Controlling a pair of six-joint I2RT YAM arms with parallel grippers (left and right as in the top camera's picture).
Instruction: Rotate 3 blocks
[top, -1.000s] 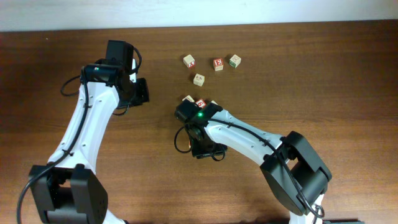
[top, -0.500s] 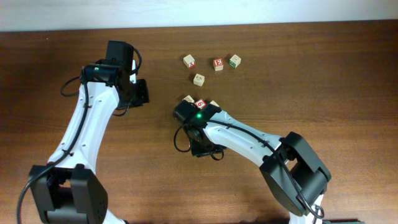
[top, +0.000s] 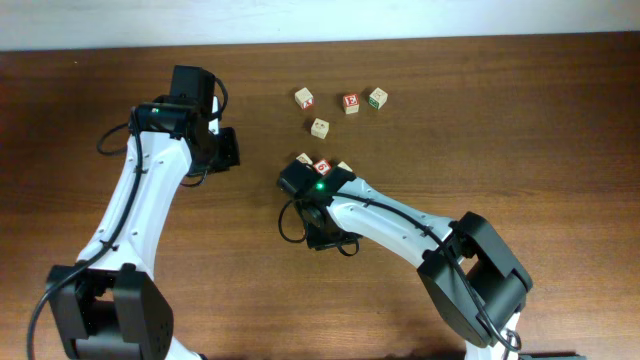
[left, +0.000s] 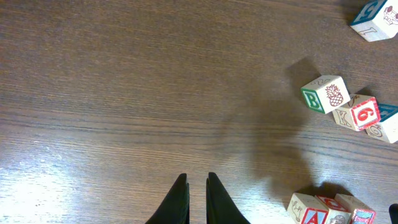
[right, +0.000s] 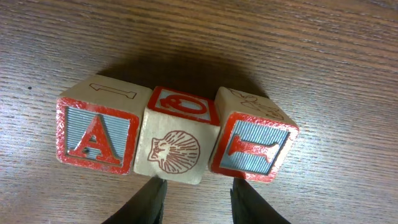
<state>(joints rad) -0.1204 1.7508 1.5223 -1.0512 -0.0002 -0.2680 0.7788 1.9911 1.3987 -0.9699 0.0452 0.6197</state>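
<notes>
Three pale wooden blocks stand side by side in a row at mid-table. In the right wrist view the left block shows a red "A". The middle block shows a shell drawing, with a round red mark on top. The right block shows a red-bordered "I". My right gripper is open just in front of the middle and right blocks, with nothing between its fingers. My left gripper is shut and empty over bare wood, left of the row, whose "A" block sits at the lower right of its view.
Several more cubes lie behind the row: one with a red mark, a red "E" cube, a green-faced cube and a plain pale one. The right arm stretches diagonally from the lower right.
The right wrist has edged slightly forward. The blocks and the left arm have not moved.
</notes>
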